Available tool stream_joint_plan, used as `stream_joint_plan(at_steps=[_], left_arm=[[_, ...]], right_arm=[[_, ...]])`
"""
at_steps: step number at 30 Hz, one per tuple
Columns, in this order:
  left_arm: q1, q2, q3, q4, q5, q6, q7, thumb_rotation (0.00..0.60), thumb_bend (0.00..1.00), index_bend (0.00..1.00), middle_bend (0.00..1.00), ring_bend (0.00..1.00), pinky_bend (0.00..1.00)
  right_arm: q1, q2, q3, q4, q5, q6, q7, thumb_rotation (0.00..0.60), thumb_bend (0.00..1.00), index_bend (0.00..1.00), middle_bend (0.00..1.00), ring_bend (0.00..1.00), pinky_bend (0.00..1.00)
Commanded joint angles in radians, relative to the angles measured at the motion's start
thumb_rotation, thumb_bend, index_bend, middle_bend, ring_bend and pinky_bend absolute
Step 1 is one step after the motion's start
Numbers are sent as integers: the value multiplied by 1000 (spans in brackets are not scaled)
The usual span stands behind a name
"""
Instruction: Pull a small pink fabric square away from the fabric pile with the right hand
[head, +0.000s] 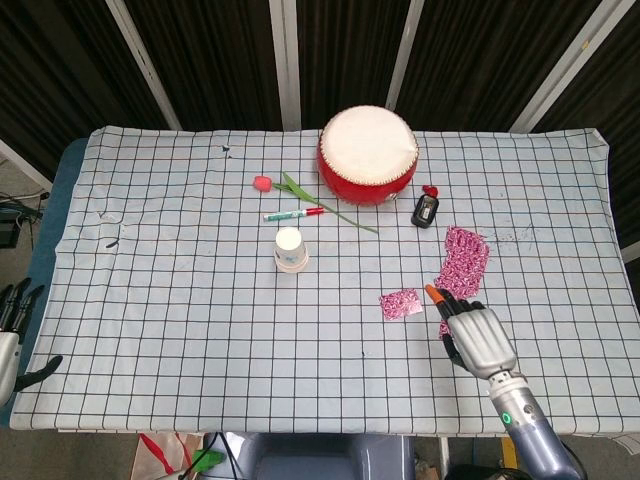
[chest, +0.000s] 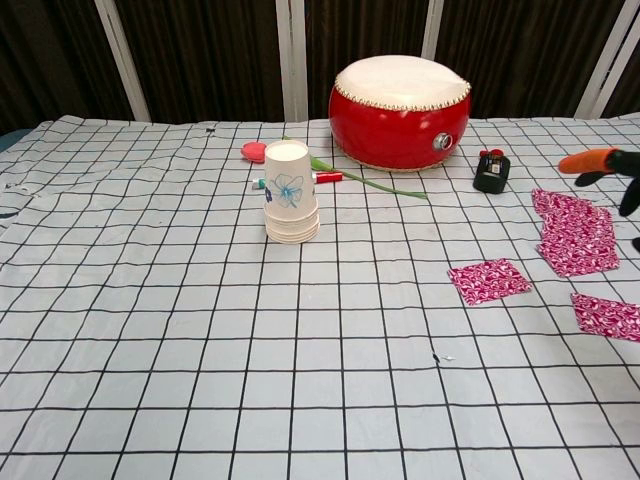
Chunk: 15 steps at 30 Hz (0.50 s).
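The pink square (head: 401, 302) lies flat at 10 o'clock from the right hand (head: 478, 338), apart. Hand holds nothing, fingers apart. No legible writing.

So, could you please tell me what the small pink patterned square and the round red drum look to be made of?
The small pink patterned square looks like thin printed cloth: flat, slightly shiny, crisp edges. The round red drum seems a glossy lacquered shell, perhaps wood or plastic, with a pale matte skin-like top.

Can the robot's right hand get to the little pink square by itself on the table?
Probably yes. The right hand hovers open just right of the small pink square, which lies flat, apart from the fabric pile, with nothing between them.
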Motion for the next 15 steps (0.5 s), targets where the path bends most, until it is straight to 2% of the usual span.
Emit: stream_joint_plan(at_steps=[1, 4, 8, 15], left_arm=[[3, 5, 0, 0, 1, 5, -12, 600, 248, 101, 0, 0, 20], [6, 11, 1, 0, 3, 9, -29, 600, 247, 102, 0, 0, 19], [9, 19, 5, 3, 16, 15, -47, 600, 247, 105, 0, 0, 20], [10, 20, 4, 11, 15, 17, -53, 600, 247, 105, 0, 0, 19]], right_arm=[[-159, 53, -103, 118, -243, 158, 246, 600, 512, 0, 116, 251, 301], [-224, 41, -127, 219, -322, 236, 330, 600, 462, 0, 98, 223, 264], [-272, 45, -133, 302, -330, 262, 357, 600, 456, 0, 95, 212, 249], [-310, 40, -69, 368, -303, 301, 384, 600, 456, 0, 95, 212, 249]])
